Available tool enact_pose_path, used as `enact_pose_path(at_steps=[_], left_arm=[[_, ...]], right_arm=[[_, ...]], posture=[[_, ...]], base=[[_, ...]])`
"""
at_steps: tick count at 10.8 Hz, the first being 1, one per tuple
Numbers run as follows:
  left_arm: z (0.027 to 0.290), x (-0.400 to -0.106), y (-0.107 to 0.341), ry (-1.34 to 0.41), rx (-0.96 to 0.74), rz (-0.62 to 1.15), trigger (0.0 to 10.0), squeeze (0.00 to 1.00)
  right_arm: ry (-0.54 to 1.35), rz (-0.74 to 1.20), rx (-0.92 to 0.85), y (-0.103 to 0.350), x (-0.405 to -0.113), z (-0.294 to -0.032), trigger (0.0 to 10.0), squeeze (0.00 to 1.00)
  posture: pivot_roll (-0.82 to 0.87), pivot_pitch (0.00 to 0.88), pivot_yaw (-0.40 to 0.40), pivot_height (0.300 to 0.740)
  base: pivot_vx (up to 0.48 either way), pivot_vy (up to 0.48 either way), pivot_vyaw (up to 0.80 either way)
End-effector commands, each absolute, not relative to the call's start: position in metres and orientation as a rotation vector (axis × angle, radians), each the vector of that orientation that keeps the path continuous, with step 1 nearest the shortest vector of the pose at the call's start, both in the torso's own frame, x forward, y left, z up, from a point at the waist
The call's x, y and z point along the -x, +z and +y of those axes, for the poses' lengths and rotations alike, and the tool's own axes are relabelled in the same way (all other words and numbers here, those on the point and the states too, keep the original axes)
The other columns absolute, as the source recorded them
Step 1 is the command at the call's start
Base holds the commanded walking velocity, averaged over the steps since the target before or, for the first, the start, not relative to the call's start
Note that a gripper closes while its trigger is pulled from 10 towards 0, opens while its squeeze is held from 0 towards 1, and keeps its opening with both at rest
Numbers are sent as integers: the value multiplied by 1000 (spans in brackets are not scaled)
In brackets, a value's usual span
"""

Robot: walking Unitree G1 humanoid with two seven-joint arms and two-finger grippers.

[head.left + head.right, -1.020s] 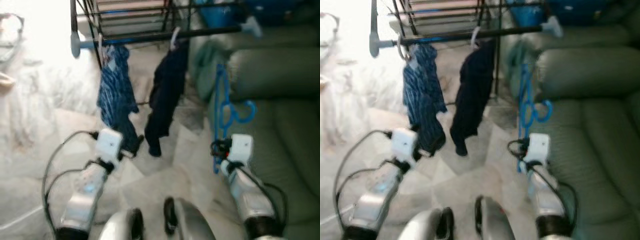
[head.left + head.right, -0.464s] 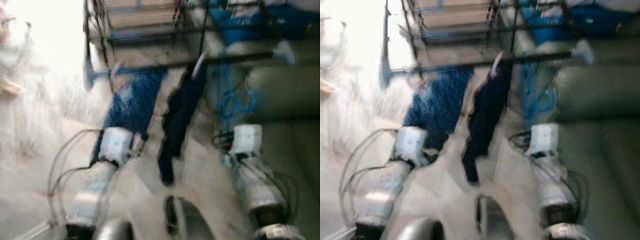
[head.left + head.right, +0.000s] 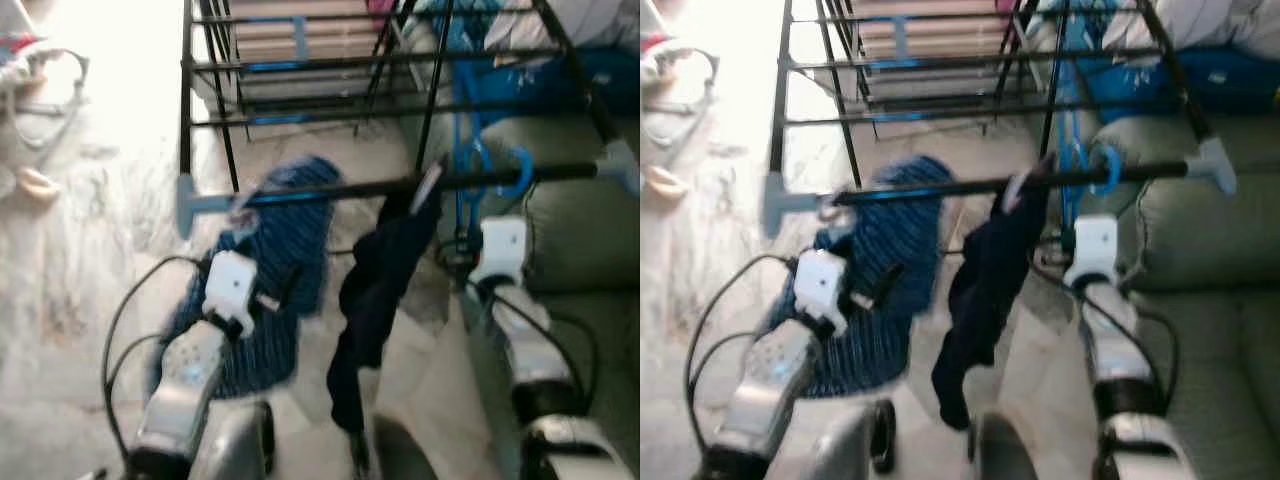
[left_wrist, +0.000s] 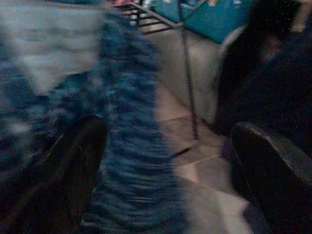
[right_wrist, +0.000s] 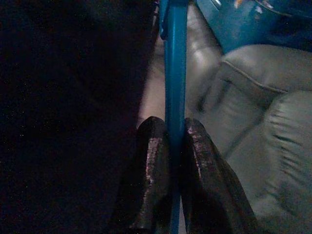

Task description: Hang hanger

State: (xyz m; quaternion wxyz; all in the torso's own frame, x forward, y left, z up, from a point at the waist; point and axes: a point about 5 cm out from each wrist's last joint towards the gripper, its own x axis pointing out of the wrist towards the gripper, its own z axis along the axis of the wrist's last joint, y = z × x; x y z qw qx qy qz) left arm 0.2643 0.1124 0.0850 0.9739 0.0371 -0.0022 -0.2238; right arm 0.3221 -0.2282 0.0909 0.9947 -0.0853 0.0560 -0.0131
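A black rail runs across in front of me, carrying a blue striped garment and a dark navy garment. My right gripper is shut on the shaft of a blue plastic hanger. The hanger stands upright to the right of the navy garment, with its hook at the rail; whether it rests on the rail I cannot tell. My left gripper is open, low against the striped garment, with nothing between its fingers.
A black wire drying rack stands behind the rail. A green sofa lies on the right, with a blue bag and white cloth behind it. Small items lie on the marble floor at far left.
The camera has shifted, bringing the rail closer. My right gripper raised the blue hanger from below the rail until its hook reached rail height. The striped garment has swung.
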Motion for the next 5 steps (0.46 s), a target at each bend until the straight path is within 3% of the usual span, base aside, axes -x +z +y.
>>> enact_pose_path(at_steps=[1,3,5], left_arm=[[110,-260,81,-460,-78,12,10000,0],[110,-261,81,-460,-81,13,10000,0],[111,-261,80,-454,-87,20,10000,0]], right_arm=[[-31,144,178,87,-321,-234,10000,0],[-35,156,148,96,-329,-237,10000,0],[-78,284,83,96,-337,-245,10000,0]], posture=[[7,201,-44,740],[6,203,-43,740],[6,207,-49,740]], base=[[0,0,0],[0,0,0],[0,0,0]])
